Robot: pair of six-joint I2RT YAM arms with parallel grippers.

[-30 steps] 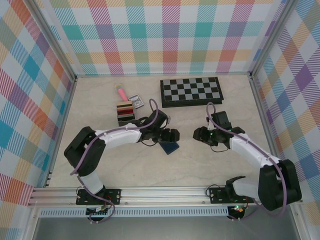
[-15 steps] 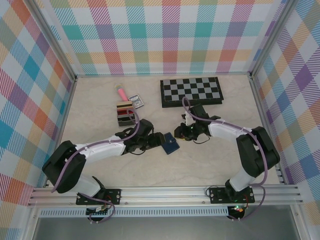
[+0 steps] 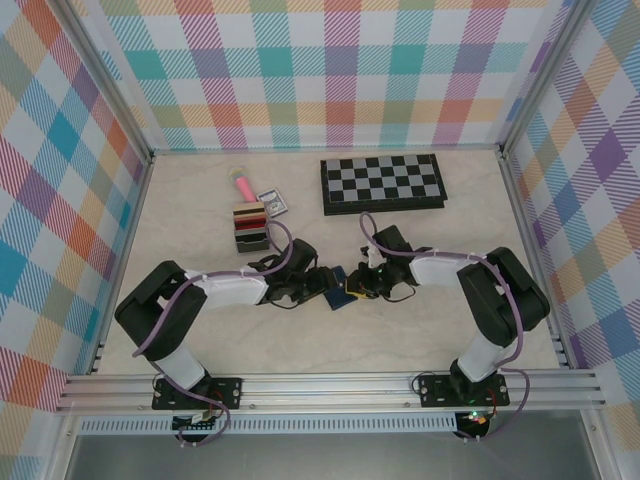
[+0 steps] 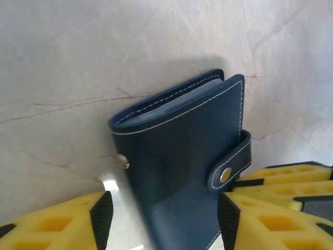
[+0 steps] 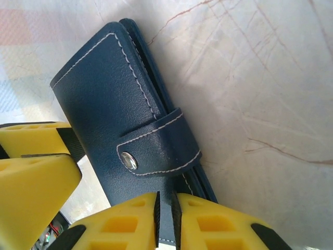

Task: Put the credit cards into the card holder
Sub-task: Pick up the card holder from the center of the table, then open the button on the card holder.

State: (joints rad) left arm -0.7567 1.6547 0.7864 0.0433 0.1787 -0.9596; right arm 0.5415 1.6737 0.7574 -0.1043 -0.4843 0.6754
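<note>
The card holder [image 3: 338, 291], a navy wallet snapped closed by its tab, lies flat between my two grippers. My left gripper [image 3: 318, 283] [image 4: 164, 219] straddles it, with bare table showing between the wallet [image 4: 182, 156] and the left pad [image 4: 102, 219]. From the other side my right gripper [image 3: 359, 283] [image 5: 165, 216] hovers over the cover [image 5: 104, 94] just below the tab. Its jaws are closed to a thin slit with nothing seen between them. The credit cards [image 3: 249, 213], red and dark ones, stand in a grey slotted stand [image 3: 252, 240] to the back left.
A folded chessboard [image 3: 382, 183] lies at the back. A pink object [image 3: 241, 186] and a small printed box [image 3: 272, 203] sit behind the stand. Aluminium frame rails and plaid walls bound the table.
Both grippers have come in on the card holder from opposite sides. The left jaws have narrowed around it. The right jaws have closed to a slit.
</note>
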